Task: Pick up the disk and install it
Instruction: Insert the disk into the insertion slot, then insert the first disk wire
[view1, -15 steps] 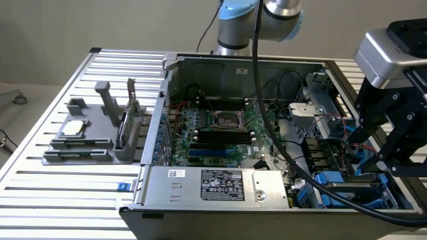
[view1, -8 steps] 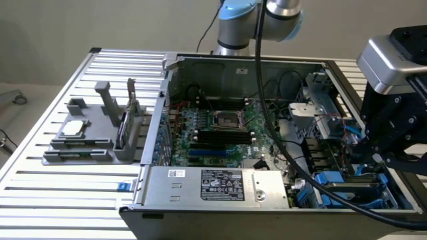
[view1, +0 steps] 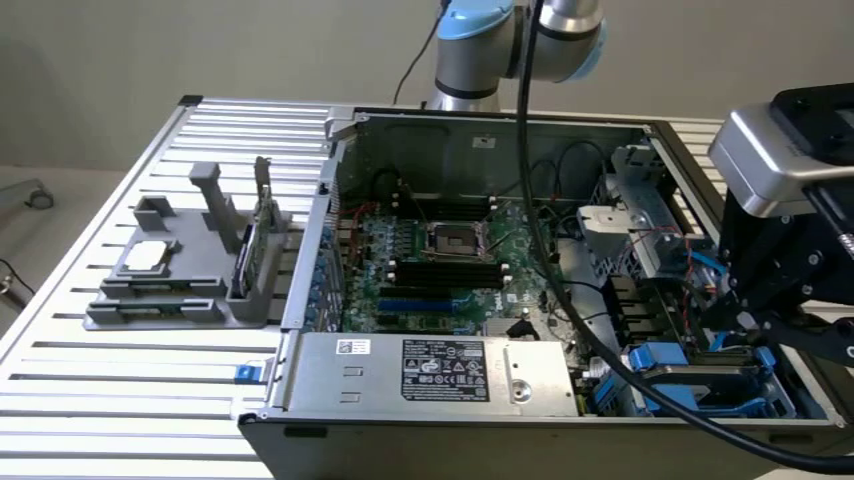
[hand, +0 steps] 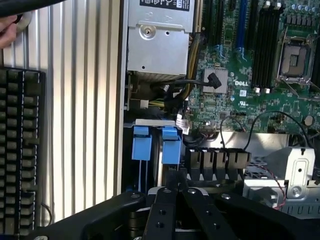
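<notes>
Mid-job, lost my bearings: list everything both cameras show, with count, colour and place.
table: one, silver, under everything.
computer case: one, grey, on the table.
circuit board: one, green, on the case floor.
power supply box: one, grey, inside the case, along one wall.
disk carriers: two, blue, side by side in the corner bay.
holder: one, grey, at the exterior view's left of the case.
chip: one, silver, on the holder.
keyboard: one, black, on the table beside the case.
cable: one, black, draped across the case.
hand: one, a person's, by the keyboard.
arm: one, grey and blue, behind the case.
end effector: one, black, shut, right at the disk carriers.
</notes>
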